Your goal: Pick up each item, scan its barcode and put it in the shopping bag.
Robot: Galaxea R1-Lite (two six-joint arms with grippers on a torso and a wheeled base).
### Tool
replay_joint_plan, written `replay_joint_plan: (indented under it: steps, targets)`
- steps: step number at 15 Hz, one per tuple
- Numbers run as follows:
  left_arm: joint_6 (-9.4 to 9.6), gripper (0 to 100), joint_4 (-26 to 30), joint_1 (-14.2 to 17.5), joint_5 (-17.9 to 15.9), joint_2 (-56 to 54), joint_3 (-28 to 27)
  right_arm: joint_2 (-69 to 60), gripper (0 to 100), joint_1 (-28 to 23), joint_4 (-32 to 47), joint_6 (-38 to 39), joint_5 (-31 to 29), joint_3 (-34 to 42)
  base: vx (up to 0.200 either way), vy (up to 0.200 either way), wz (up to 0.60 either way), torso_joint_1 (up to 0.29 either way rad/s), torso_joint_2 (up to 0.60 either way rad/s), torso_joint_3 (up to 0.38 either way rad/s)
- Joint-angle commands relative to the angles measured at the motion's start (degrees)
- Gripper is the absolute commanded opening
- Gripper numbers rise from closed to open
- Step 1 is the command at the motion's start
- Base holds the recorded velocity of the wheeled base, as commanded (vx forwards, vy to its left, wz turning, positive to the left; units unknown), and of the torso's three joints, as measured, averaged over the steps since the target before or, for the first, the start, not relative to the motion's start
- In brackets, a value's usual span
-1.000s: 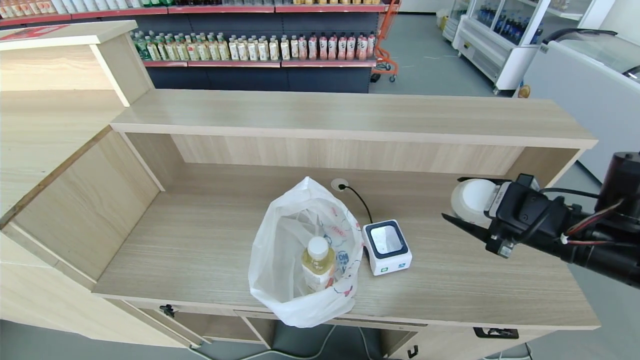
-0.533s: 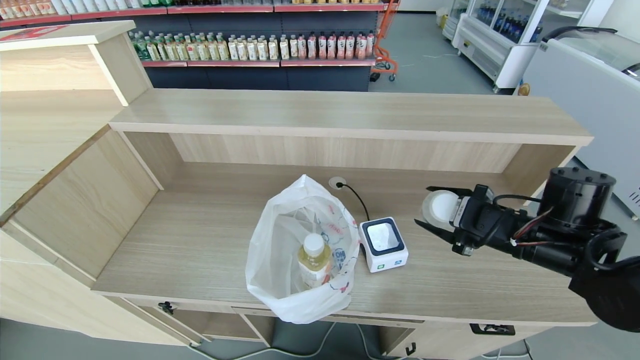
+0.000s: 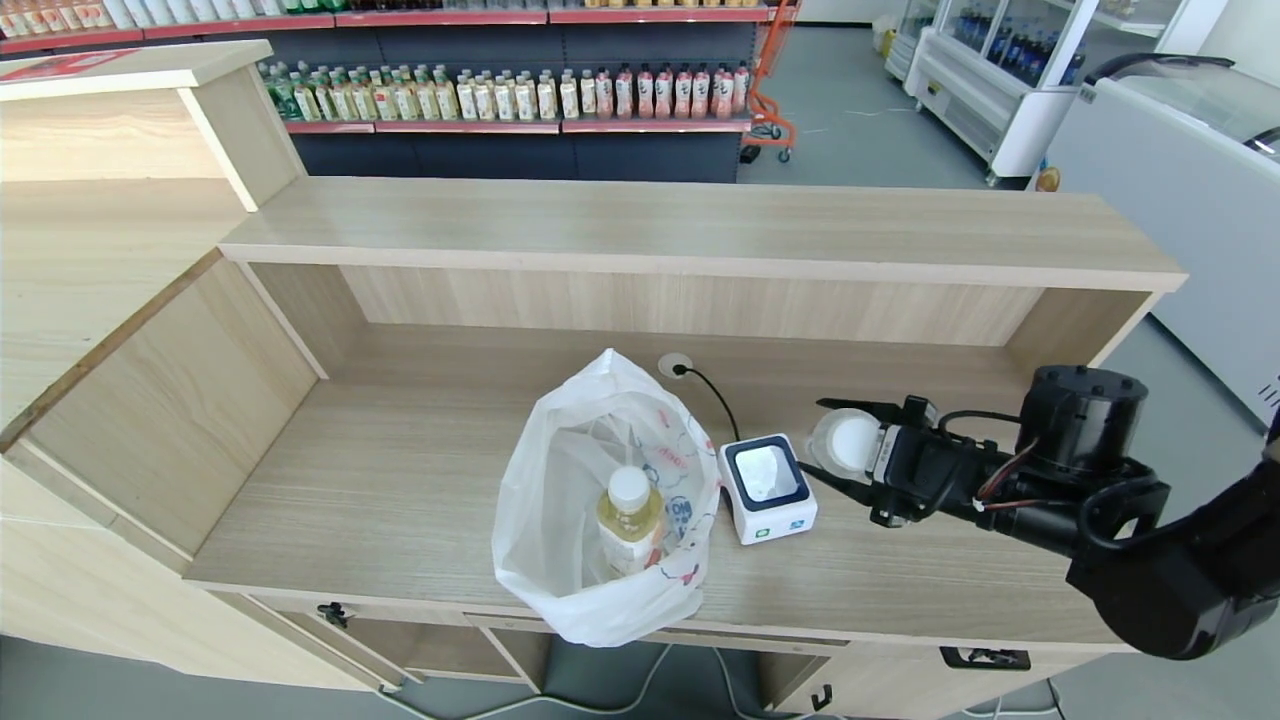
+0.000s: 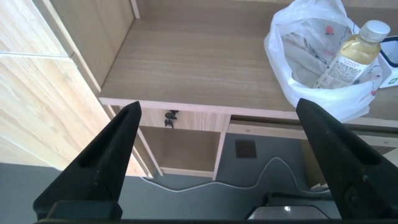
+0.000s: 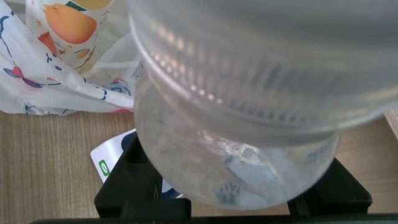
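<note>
My right gripper (image 3: 830,438) is shut on a clear plastic bottle (image 3: 850,442) with a white cap, held upright just right of the scanner (image 3: 768,488). In the right wrist view the bottle (image 5: 236,118) is close up, with the scanner (image 5: 115,167) and the shopping bag (image 5: 56,81) beyond it. The white shopping bag (image 3: 560,560) stands open at the counter's front, left of the scanner. A yellow drink bottle (image 3: 630,512) stands upright inside it. My left gripper (image 4: 217,162) is open and holds nothing, out past the counter's front edge and to the side of the bag (image 4: 311,74).
The wooden counter (image 3: 400,480) has a raised back ledge (image 3: 700,230) and a side wall on the left. A black cable (image 3: 715,395) runs from the scanner to a grommet. Bare counter lies left of the bag and right of the scanner.
My right arm has carried the clear bottle leftward and lower, from the counter's right end to just beside the scanner. The head camera shifted slightly at first. The bag and scanner stayed put.
</note>
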Motion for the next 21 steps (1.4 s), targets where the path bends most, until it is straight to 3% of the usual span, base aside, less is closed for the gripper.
replay_joint_plan:
  steps: [1,21]
  targets:
    - [-0.02,100,0.0,0.0,0.0,-0.02,0.0,3.81,0,-0.08,-2.97,0.18,1.34,-0.46,0.0,0.0,0.0,0.0,0.0,0.0]
    - [-0.02,100,0.0,0.0,0.0,-0.02,0.0,9.96,0,-0.61,-5.08,-1.76,7.06,-4.41,0.0,0.0,0.0,0.0,0.0,0.0]
